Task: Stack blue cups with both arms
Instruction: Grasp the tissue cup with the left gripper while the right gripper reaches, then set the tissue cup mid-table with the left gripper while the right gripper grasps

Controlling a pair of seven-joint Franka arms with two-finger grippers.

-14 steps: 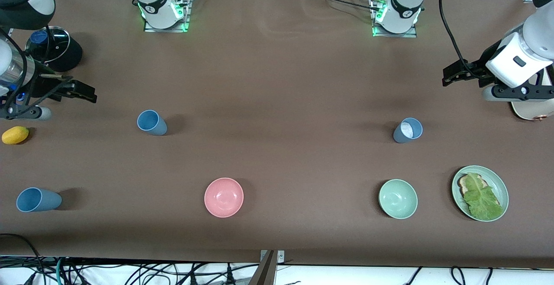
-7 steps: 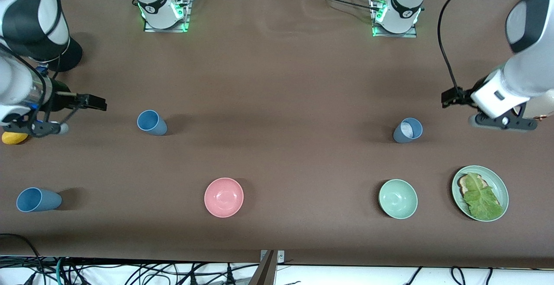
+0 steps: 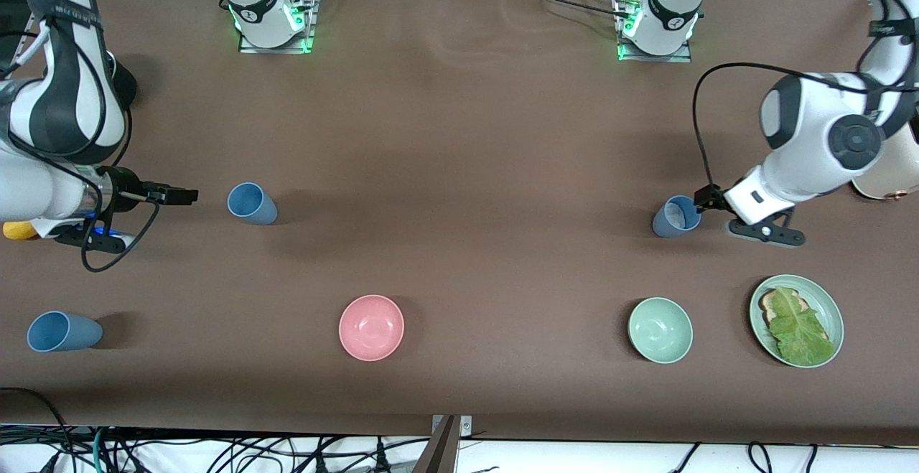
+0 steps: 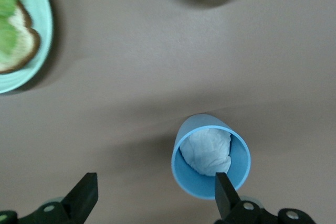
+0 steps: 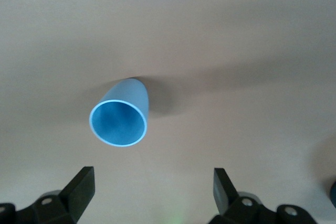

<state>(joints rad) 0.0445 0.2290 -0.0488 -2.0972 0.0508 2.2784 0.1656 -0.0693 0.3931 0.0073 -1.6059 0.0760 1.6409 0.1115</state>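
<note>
A brighter blue cup (image 3: pixel 251 204) stands toward the right arm's end of the table and shows in the right wrist view (image 5: pixel 119 119). My right gripper (image 3: pixel 183 195) is open and empty high above the table, still short of it (image 5: pixel 152 187). A duller grey-blue cup (image 3: pixel 675 216) with a whitish inside stands toward the left arm's end and shows in the left wrist view (image 4: pixel 211 161). My left gripper (image 3: pixel 707 197) is open still well above it (image 4: pixel 155 195); in the view one fingertip (image 4: pixel 223 190) overlaps the cup's rim, the other is well off to the side.
A third blue cup (image 3: pixel 63 331) stands near the front edge at the right arm's end. A pink bowl (image 3: pixel 371 327), a pale green bowl (image 3: pixel 660 330) and a green plate (image 3: pixel 833 308) with toast and lettuce line the front. A yellow fruit (image 3: pixel 18 230) lies under the right arm.
Both arms swung in over the table. The right gripper moved toward the brighter blue cup. The left gripper came down toward the grey-blue cup but is still well above it.
</note>
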